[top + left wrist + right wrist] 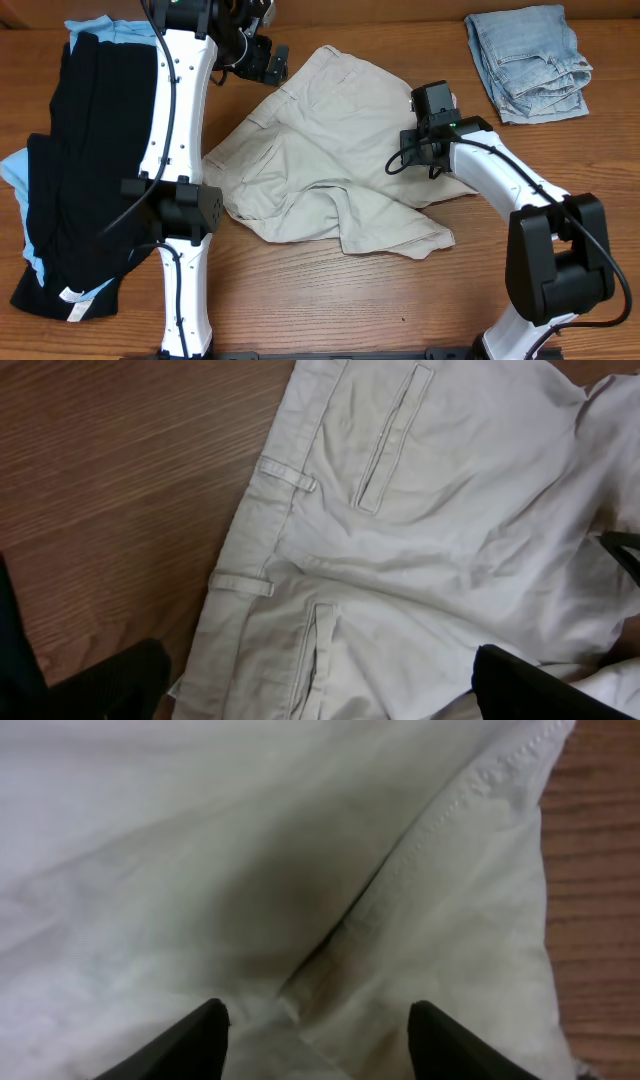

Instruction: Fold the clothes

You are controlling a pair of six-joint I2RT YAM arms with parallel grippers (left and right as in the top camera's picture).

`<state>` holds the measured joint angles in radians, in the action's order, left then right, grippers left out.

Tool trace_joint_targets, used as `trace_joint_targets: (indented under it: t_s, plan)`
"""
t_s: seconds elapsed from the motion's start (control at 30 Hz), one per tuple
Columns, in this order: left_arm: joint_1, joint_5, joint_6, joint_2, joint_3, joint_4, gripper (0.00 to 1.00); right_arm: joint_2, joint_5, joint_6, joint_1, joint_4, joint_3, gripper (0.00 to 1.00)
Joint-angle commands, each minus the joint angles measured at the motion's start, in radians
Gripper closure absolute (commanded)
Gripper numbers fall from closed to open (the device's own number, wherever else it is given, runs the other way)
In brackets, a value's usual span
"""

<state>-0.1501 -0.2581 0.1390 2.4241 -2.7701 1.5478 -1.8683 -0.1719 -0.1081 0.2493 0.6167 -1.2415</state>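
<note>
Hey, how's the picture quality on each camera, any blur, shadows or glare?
Overhead: sharp and evenly lit, no glare on the shorts. Left wrist: crisp on the waistband, the left tool blurred at the bottom edge. Right wrist: close and soft, fabric washed pale, a dark shadow ahead of the open right tool.

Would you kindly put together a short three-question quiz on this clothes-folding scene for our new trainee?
1. True or false: the khaki shorts are already folded into a neat stack.
2. What lies at the far right corner of the table? A) a black garment B) denim jeans C) a towel
3. Fill in: above the shorts, the right gripper has its jaws ____.
Key: 1 false, they lie spread out and rumpled; 2 B; 3 open.
</note>
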Motion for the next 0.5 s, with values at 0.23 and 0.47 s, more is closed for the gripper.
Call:
trace_joint_targets:
  t_s: [0.23,0.47]
  plan:
    - [-0.001,-0.001,0.022,0.003,-0.006,0.0,0.0,-0.089,-0.011,0.033,-0.002,-0.011,0.011,0.57]
    - [-0.001,-0.001,0.022,0.003,-0.006,0.0,0.0,-0.09,-0.073,0.008,-0.032,-0.018,0.01,0.77]
